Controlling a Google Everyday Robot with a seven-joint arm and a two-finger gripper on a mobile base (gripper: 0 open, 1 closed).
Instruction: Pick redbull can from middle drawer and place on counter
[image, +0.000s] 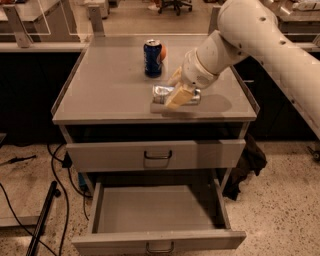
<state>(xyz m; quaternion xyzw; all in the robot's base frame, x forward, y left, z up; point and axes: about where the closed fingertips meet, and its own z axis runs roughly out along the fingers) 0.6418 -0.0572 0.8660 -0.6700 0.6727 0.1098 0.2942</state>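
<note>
The two-finger gripper (176, 98) at the end of the white, thick-sleeved arm (250, 30) is clamped on the slim shiny silver redbull can (161, 93). One pale yellowish finger (179, 95) crosses the can's front. The can lies on its side in the grasp, with its long axis running left to right, roughly parallel to the front edge of the counter (110, 85), the cabinet's broad flat light-grey top. One end sticks out on each side of the fingers.

What matters for the coming move is what lies straight below. The can sits low over the front part of the counter with a shadow just under it, and I cannot tell whether it already touches. Setting it down looks like a short drop and a release.

The wide, shallow grey metal middle drawer (125, 241) hangs pulled open well below and in front of the gripper, with nothing in it.

- **Arm and gripper:** one of each.
- **Slim silver can:** one.
- **Fatter dark-blue soda can (152, 57):** one, upright beyond the gripper.
- **Small orange round thing (163, 51):** one, just behind the soda can.
- **Closed drawer front (200, 154):** one, directly beneath the gripper.
</note>
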